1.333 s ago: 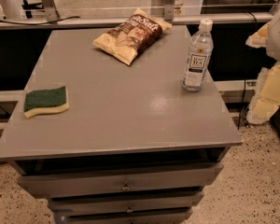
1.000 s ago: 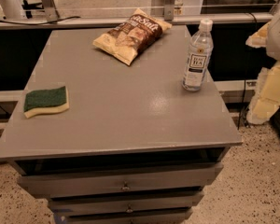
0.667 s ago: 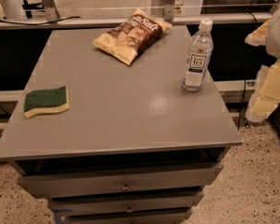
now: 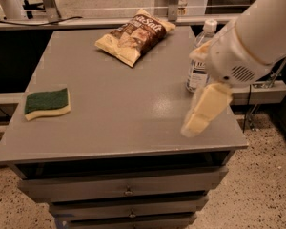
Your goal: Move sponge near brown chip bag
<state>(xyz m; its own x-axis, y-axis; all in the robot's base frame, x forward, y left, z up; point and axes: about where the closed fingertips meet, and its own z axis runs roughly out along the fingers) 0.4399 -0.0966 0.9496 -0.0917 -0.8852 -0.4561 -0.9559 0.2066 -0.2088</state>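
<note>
At the far left we see the small rectangular sponge [image 4: 47,104], dark green scrub top over pale yellow foam, lying flat near the left edge of the grey tabletop [image 4: 124,109]. Further right and toward the back edge lies the crinkly brown chip bag [image 4: 136,35] with white lettering and pale tan edges, set at a slant and well apart from the sponge. Right of the bag, near the right edge, stands a clear plastic bottle with a white cap [image 4: 200,56], upright and partly covered by the robot's white arm [image 4: 257,37]. The arm reaches in from the upper right, and its pale yellow gripper [image 4: 193,125] hangs over the front right corner of the tabletop, pointing down and to the left. The jaws are wide open. They hold nothing that we can see. The sponge lies well apart from the jaws, across the whole width of the tabletop to their left. Below the tabletop we see grey drawers [image 4: 128,190].
</note>
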